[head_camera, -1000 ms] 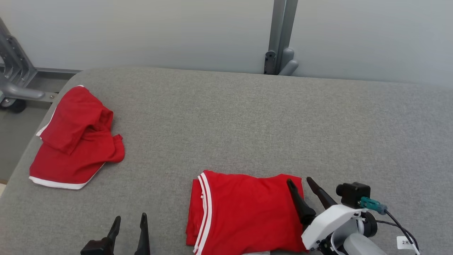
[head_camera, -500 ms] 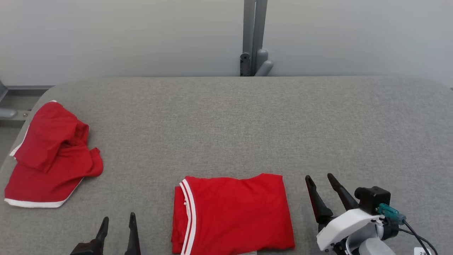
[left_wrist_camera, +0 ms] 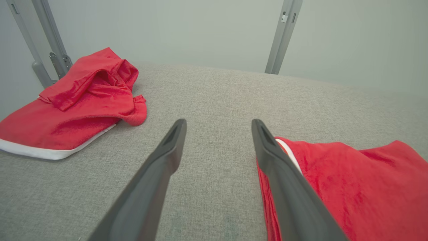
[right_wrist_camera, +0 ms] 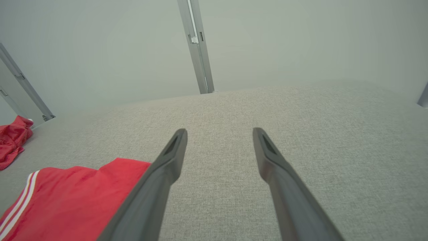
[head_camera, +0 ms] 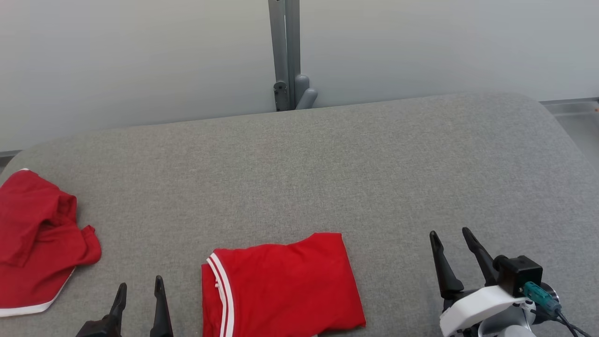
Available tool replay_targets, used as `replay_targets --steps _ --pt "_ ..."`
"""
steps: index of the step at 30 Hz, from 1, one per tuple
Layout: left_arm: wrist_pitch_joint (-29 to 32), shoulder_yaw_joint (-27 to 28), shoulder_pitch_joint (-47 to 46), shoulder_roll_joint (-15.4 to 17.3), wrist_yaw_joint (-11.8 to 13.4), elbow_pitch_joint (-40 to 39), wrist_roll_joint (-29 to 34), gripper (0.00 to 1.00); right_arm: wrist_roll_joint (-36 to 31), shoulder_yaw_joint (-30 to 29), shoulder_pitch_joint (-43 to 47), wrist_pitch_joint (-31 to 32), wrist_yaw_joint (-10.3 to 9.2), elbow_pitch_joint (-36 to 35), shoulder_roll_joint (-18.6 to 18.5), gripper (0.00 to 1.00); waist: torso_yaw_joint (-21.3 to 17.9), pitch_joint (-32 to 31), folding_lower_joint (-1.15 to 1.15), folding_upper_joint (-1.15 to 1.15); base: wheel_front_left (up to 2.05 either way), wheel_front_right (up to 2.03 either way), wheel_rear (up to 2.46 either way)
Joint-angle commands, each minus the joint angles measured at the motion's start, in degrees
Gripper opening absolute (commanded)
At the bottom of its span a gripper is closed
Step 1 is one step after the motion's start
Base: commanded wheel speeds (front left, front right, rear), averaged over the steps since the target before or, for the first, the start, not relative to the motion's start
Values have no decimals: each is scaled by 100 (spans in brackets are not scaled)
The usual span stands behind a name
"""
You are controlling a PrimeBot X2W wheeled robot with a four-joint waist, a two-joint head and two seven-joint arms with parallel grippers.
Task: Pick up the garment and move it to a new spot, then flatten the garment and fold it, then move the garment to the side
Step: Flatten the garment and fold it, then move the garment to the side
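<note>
A red garment (head_camera: 281,285) with white stripes along its left edge lies folded flat at the front middle of the grey table (head_camera: 327,164); it also shows in the left wrist view (left_wrist_camera: 361,187) and the right wrist view (right_wrist_camera: 73,197). A second red garment (head_camera: 37,238) with a white hem lies crumpled at the table's left edge (left_wrist_camera: 77,107). My left gripper (head_camera: 140,283) is open just left of the folded garment, fingers empty (left_wrist_camera: 219,121). My right gripper (head_camera: 449,231) is open over bare table to its right (right_wrist_camera: 219,130).
A grey metal post (head_camera: 285,56) stands against the pale wall behind the table. The table's rounded right corner (head_camera: 557,121) drops to the floor. Another metal frame (left_wrist_camera: 50,50) stands behind the crumpled garment.
The camera has turned right, shifting the whole picture left. My right gripper has drawn away from the folded garment's right edge to bare table beside it. The garments lie as before.
</note>
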Motion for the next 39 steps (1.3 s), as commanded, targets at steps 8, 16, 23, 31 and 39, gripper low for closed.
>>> replay_targets --steps 8,16,23,31,39 --pt "2 70 211 21 17 -170 129 100 -466 -251 371 -19 -1 -365 39 100 -68 -127 0 0 0 0 0" --pt "2 108 271 21 -2 -297 206 100 -604 -309 482 -19 -1 -434 119 100 -8 -114 0 0 0 0 0" --pt "2 -2 211 21 2 -329 213 100 -631 -232 482 -20 -1 -396 137 100 119 -12 0 0 0 0 0" --pt "2 -387 84 22 -38 -212 166 100 -281 257 294 -20 -1 63 157 100 600 306 0 0 0 0 0" --pt "2 -560 -94 21 -155 -144 306 100 767 693 -208 -19 -1 872 168 100 1287 695 0 0 0 0 0"
